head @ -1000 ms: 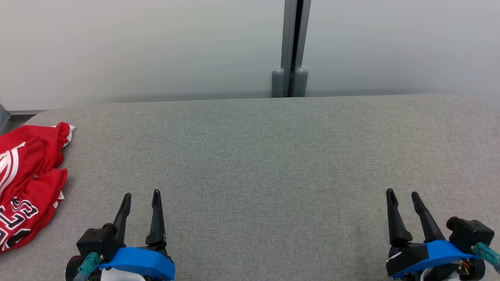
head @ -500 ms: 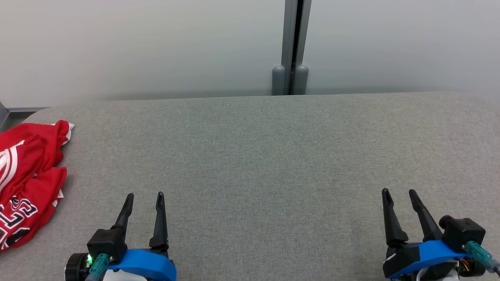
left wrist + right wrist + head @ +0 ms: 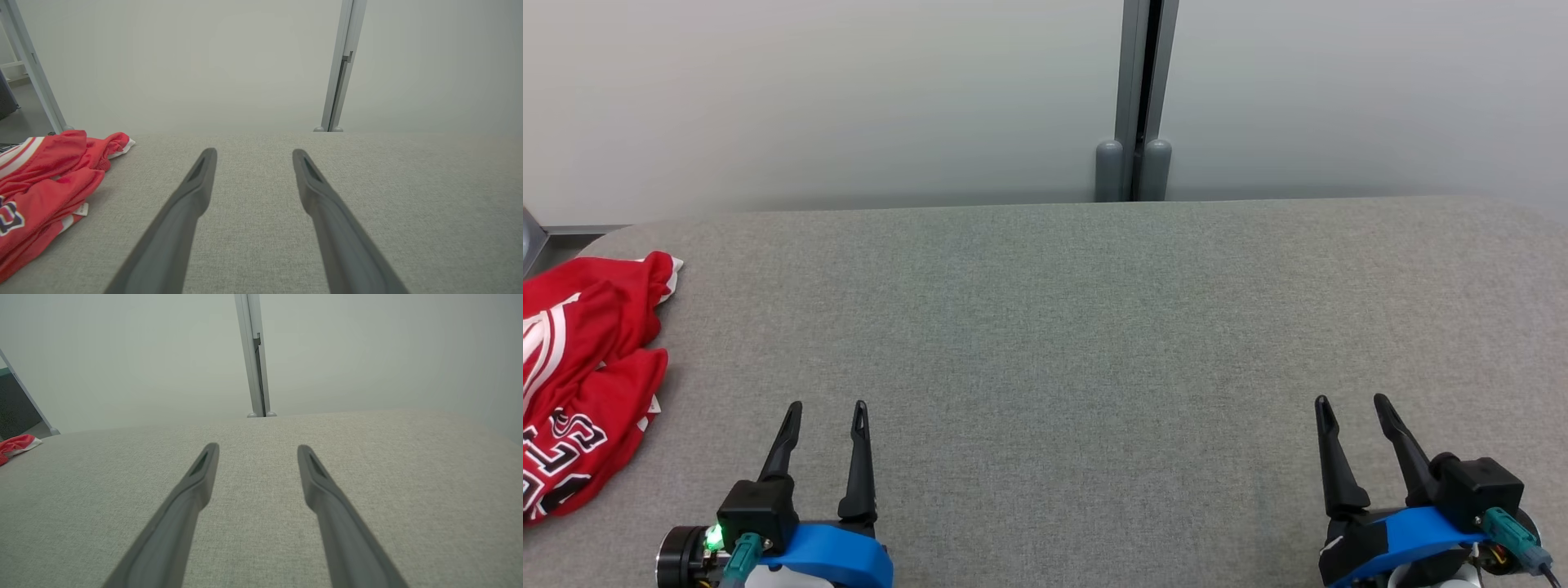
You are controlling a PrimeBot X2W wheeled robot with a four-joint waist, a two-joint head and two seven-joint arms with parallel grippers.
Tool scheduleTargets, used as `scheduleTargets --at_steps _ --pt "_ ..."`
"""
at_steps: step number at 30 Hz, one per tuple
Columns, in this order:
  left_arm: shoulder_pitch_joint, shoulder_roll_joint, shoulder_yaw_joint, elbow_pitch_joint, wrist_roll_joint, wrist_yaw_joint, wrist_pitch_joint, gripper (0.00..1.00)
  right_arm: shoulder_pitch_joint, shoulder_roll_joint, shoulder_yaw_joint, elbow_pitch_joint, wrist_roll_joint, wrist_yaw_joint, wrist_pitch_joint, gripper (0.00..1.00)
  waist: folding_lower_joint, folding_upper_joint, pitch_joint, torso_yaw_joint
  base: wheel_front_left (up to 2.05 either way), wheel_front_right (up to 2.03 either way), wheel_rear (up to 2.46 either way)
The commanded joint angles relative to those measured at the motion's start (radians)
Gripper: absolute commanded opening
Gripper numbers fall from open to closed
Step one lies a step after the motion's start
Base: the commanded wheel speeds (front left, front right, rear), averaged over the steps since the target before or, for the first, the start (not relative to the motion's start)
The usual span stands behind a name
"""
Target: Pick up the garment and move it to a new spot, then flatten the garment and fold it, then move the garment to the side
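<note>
The garment (image 3: 580, 376), a red jersey with white trim and dark lettering, lies crumpled at the left edge of the grey surface (image 3: 1094, 327). It also appears at the left in the left wrist view, garment (image 3: 45, 179), and as a small red patch, garment (image 3: 16, 446), at the far left in the right wrist view. My left gripper (image 3: 825, 406) is open at the lower left, to the right of the garment and apart from it, nothing between its fingers. My right gripper (image 3: 1352, 400) is open at the lower right, also holding nothing.
A pale wall stands behind the surface, with a grey vertical post (image 3: 1135, 106) at its middle. The surface's far edge runs along the wall; its rounded corners show at left and right. A grey frame leg (image 3: 32, 69) stands beyond the garment.
Both grippers have kept about the same place and stayed open. The picture has shifted a little. The garment lies as before.
</note>
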Motion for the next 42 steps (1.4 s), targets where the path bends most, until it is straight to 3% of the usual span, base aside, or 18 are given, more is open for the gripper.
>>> scheduleTargets --at_steps 1,15,20,42 --pt "-0.009 0.006 -0.001 -0.003 0.017 0.004 -0.01 1.0 -0.005 -0.007 0.002 0.001 -0.017 0.0 -0.006 1.0 0.0 0.0 0.001 0.0 0.0 0.0 0.0" --pt "-0.011 0.011 -0.015 -0.005 -0.001 -0.001 -0.008 1.0 -0.006 -0.007 0.0 0.013 -0.012 0.0 -0.011 1.0 0.0 0.0 0.002 0.003 0.0 0.0 0.0" --pt "-0.016 0.01 -0.014 -0.004 -0.006 0.007 -0.009 1.0 0.006 -0.007 -0.018 0.012 -0.015 0.0 -0.016 1.0 0.0 0.0 -0.001 0.033 0.0 0.0 0.0" --pt "0.004 0.027 -0.017 -0.021 -0.024 0.024 -0.015 1.0 0.015 -0.007 -0.022 -0.029 -0.036 0.0 -0.003 1.0 0.0 0.0 0.02 0.437 0.0 0.0 0.0"
